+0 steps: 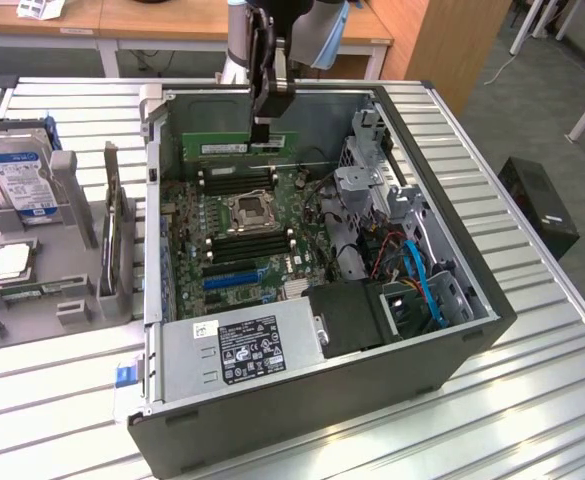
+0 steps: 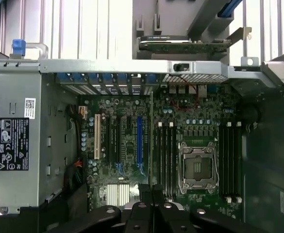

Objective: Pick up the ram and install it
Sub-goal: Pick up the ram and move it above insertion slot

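My gripper hangs over the open computer case, shut on the ram. The ram is a long green stick held level, on edge, well above the motherboard. It sits high up near the black memory slots in front of the CPU socket, apart from them. In the wrist view the ram appears edge-on as a thin line running out from the gripper, beside the memory slots and the CPU socket.
A grey power supply fills the case's front. Drive cages and cables crowd the exterior view's right side. On the left, a grey holder carries a hard drive, an expansion card and a CPU.
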### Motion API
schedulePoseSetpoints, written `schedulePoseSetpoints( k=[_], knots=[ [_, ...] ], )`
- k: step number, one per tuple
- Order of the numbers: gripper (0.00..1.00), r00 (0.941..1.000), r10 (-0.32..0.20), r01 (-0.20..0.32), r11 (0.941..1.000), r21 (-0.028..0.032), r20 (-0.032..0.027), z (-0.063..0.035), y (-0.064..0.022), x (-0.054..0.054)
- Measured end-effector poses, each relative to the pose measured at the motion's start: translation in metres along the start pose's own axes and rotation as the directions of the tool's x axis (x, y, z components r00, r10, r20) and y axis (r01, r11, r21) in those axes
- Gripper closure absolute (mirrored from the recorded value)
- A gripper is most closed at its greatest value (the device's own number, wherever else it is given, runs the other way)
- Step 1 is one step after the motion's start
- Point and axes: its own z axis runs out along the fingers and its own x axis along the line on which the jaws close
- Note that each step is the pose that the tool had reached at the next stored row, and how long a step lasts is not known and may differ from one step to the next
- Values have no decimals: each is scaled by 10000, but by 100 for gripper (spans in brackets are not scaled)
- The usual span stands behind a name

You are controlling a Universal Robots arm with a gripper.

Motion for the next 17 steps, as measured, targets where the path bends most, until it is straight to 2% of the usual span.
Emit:
schedulePoseSetpoints(
  k=[3,5,9,17],
  knots=[
    [88,10000,-1,1,10000,-1,3,-5,-101,-2],
    [88,10000,-1,1,10000,-1,3,-7,-130,-2],
    [88,10000,1,-1,10000,0,4,-6,-131,-9],
    [88,10000,-1,1,10000,2,5,4,-128,-162]
  ],
)
